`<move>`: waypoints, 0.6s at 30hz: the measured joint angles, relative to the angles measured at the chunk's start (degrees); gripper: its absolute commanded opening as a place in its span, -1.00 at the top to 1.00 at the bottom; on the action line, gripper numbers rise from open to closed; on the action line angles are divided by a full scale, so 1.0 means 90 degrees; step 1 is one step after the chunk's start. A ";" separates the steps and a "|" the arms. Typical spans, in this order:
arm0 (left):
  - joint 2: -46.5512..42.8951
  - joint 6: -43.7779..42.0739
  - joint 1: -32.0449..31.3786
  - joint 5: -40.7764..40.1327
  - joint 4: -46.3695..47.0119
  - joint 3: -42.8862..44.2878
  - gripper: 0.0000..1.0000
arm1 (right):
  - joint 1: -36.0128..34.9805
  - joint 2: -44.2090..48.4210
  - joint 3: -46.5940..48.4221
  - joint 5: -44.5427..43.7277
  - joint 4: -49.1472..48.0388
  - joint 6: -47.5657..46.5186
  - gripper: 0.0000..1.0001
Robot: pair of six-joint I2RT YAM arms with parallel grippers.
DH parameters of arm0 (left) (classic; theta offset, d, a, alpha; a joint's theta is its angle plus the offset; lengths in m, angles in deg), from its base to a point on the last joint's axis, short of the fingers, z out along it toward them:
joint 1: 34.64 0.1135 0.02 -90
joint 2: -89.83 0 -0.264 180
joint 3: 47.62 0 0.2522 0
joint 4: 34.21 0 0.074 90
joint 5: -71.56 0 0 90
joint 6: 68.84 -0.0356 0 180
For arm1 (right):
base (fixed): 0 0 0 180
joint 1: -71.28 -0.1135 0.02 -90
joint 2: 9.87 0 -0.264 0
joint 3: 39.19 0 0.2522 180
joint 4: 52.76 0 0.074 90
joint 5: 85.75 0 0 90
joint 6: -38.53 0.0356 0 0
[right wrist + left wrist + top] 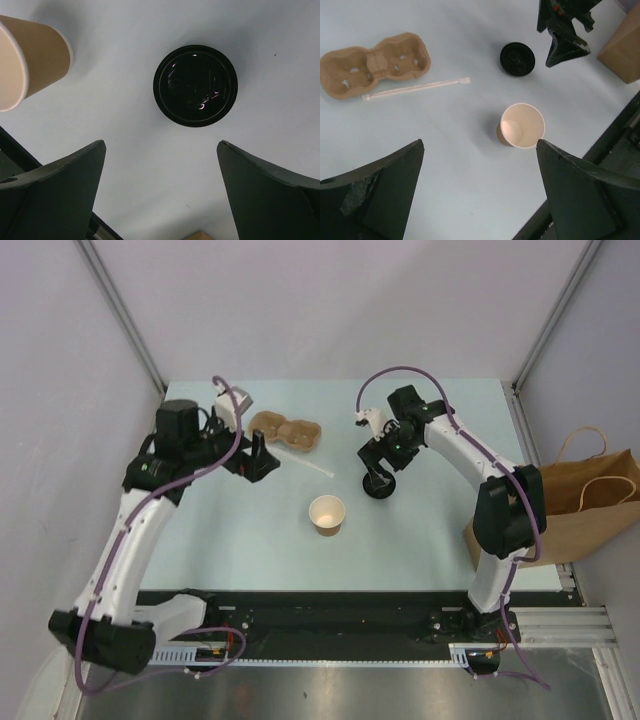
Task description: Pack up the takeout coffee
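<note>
The tan paper cup [327, 514] stands upright and uncovered at the table's middle, its pale inside showing; it also shows in the left wrist view [521, 126] and the right wrist view [30, 60]. Its round black lid [380, 486] lies apart on the table to the cup's right, and shows in the left wrist view [517, 59] and the right wrist view [195, 86]. My right gripper [378, 472] hangs open and empty just above the lid [161, 143]. My left gripper [255, 462] is open and empty, raised to the left of the cup [479, 143].
A brown two-hollow pulp carrier [285, 430] lies at the back, with a white wrapped straw [305, 465] just in front of it. A large brown paper bag with handles [590, 505] lies at the table's right edge, beside the right arm.
</note>
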 measured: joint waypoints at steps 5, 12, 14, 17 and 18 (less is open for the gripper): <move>-0.1440 0.0311 0.0090 -0.0053 0.0869 -0.1438 -0.99 | 0.0036 -0.0425 0.0007 -0.0044 -0.0015 -0.0117 -0.92; -0.1362 0.0593 0.0092 -0.0027 0.1180 -0.1600 -0.99 | 0.0097 -0.0857 0.0007 -0.0279 -0.0141 -0.0223 -0.60; -0.1095 0.0622 0.0092 -0.0029 0.1173 -0.1588 -0.99 | 0.0121 -0.0971 0.0007 -0.0364 -0.0219 -0.0231 -0.51; -0.0845 0.0709 0.0092 -0.0029 0.1151 -0.1588 -0.99 | 0.0163 -0.1120 0.0007 -0.0532 -0.0379 -0.0226 -0.40; -0.0831 0.0716 0.0092 -0.0029 0.1151 -0.1588 -0.99 | 0.0175 -0.1156 0.0007 -0.0588 -0.0435 -0.0221 -0.40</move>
